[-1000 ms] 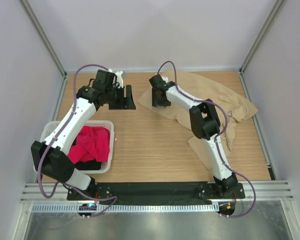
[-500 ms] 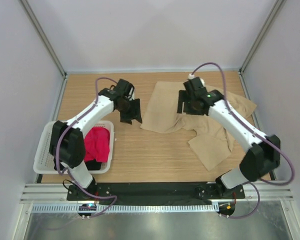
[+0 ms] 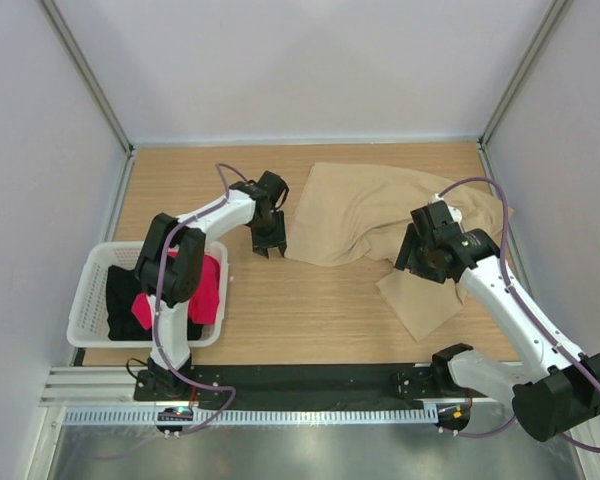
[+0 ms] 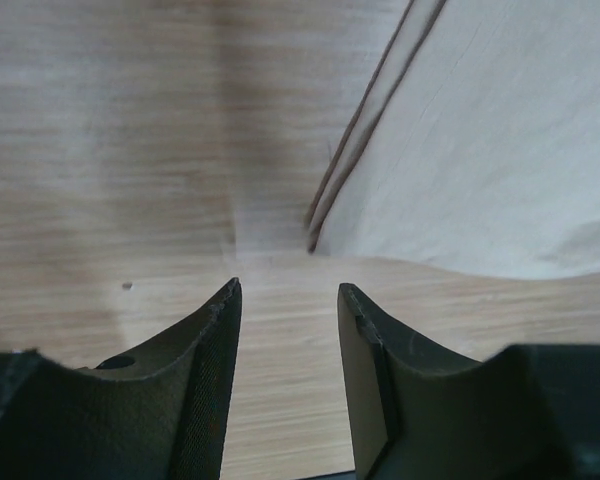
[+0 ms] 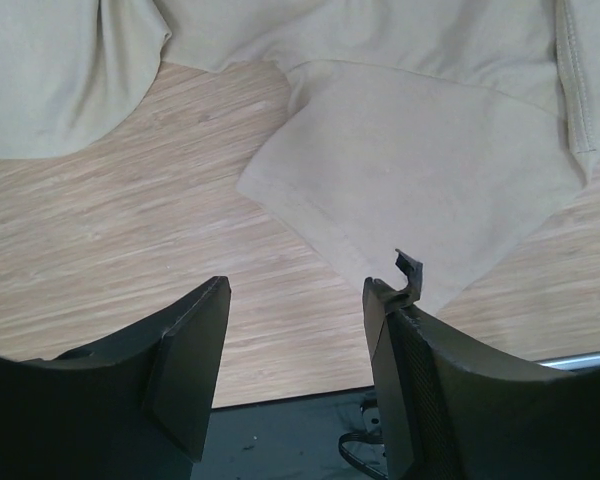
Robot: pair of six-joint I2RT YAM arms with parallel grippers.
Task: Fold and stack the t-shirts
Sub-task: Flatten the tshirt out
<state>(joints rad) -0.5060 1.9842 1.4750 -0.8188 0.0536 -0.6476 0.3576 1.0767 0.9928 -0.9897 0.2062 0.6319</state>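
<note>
Tan t-shirt (image 3: pixel 380 210) lies rumpled and half bunched on the far right of the desk (image 3: pixel 310 310), one flap (image 5: pixel 410 170) trailing toward the near edge. The red-pink t-shirt (image 3: pixel 208 285) and black t-shirt (image 3: pixel 120 295) sit heaped in the white basket (image 3: pixel 80 322) at the near left.

Left gripper (image 4: pixel 285 290) hangs low over bare wood just beside the tan shirt's left hem — jaws partly apart, nothing between them. Right gripper (image 5: pixel 295 290) hovers over the desk near the trailing flap, jaws likewise partly apart and empty.

Handling, as a judgement: light, limp cloth with no stiffness, so it will sag and drag rather than slide as a sheet, and a pinch may catch two layers. Best holds look like the hemmed left edge and the flap's corner, where the cloth lies flat on the wood.

Room: open wood between basket and shirt, enough for spreading. The right and far sides are tight — cloth runs close to the frame rail and wall, so pull it leftward and nearer.
</note>
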